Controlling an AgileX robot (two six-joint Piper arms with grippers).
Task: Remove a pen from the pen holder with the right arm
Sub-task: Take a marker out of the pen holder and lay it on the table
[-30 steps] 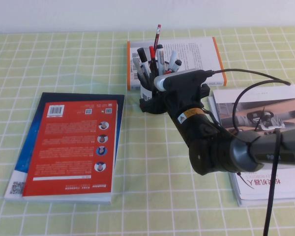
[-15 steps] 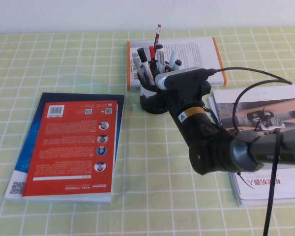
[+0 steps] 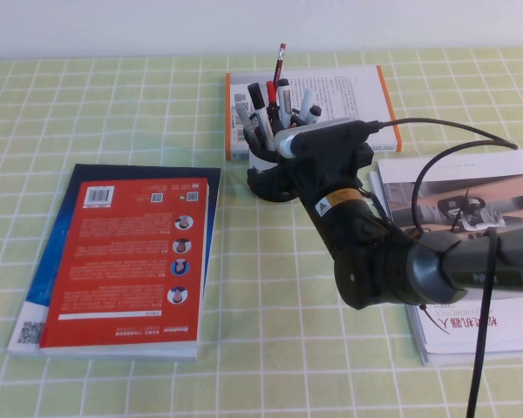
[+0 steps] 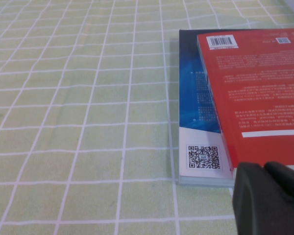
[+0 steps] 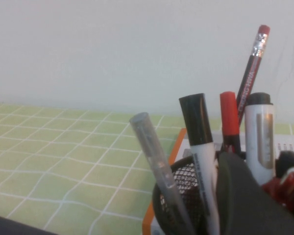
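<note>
The black mesh pen holder [image 3: 263, 185] stands on the table in front of a white book, packed with markers and a tall red pencil [image 3: 280, 63]. My right gripper [image 3: 281, 167] reaches into it from the near side, under its wrist camera. In the right wrist view the holder [image 5: 183, 183] holds a grey pen [image 5: 154, 152], a black-capped marker [image 5: 198, 129], a red-capped marker [image 5: 229, 120] and a white marker [image 5: 259, 139]. My right gripper [image 5: 279, 183] is shut on a red pen [image 5: 285, 190]. My left gripper [image 4: 265, 170] hovers shut off the near side of the book stack.
A white book with an orange edge [image 3: 349, 87] lies behind the holder. A red book [image 3: 131, 261] on a blue one [image 4: 198, 98] lies at the left. Magazines [image 3: 471, 196] are stacked at the right, with the arm's cable looping over them.
The right gripper's fingers have closed in among the pens, which lean closer together now. The arm has edged slightly toward the holder.
</note>
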